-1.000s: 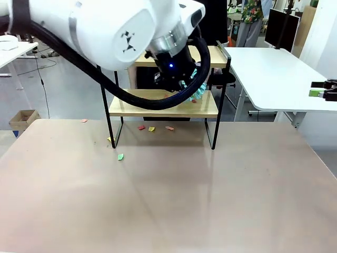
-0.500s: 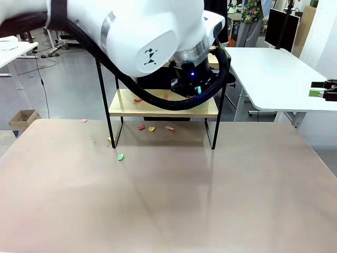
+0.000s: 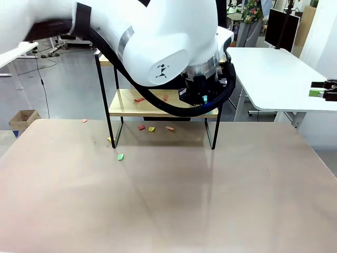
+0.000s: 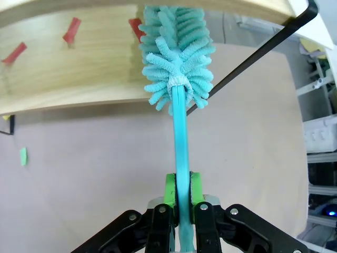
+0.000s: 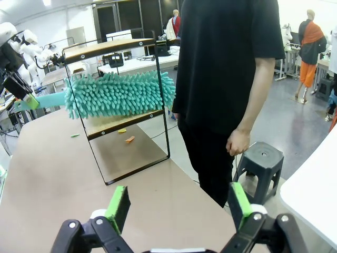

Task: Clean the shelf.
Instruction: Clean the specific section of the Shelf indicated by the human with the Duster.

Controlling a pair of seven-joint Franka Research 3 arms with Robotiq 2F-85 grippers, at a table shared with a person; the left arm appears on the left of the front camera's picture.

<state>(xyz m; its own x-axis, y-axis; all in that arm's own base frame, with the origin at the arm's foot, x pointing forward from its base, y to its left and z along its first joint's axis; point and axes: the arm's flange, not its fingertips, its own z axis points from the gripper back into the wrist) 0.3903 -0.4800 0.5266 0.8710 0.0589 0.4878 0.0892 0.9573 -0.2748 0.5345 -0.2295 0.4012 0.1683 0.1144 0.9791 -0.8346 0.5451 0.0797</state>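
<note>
The shelf point(image 3: 125, 107) stands at the table's far side, its top board partly behind my left arm. My left gripper point(image 4: 179, 191) is shut on the turquoise duster's handle point(image 4: 181, 138). The fluffy duster head point(image 4: 178, 51) lies on the lower board point(image 4: 79, 71), near its right end. Red paper scraps point(image 3: 139, 99) rest on that board to the left of the duster. In the right wrist view, the duster point(image 5: 120, 94) pokes through the shelf frame point(image 5: 167, 110). My right gripper point(image 5: 179, 211) hangs open and empty, at the far right in the front view point(image 3: 322, 89).
Several paper scraps lie on the table under and before the shelf point(image 3: 151, 128), with a green one point(image 3: 120, 156) nearer. A person in a black shirt point(image 5: 226, 74) stands behind the shelf beside a grey stool point(image 5: 261, 157). A white table point(image 3: 274, 68) is at the right.
My left arm has swept the duster rightward along the lower board. Red scraps on the board's left part have come into view behind it.
</note>
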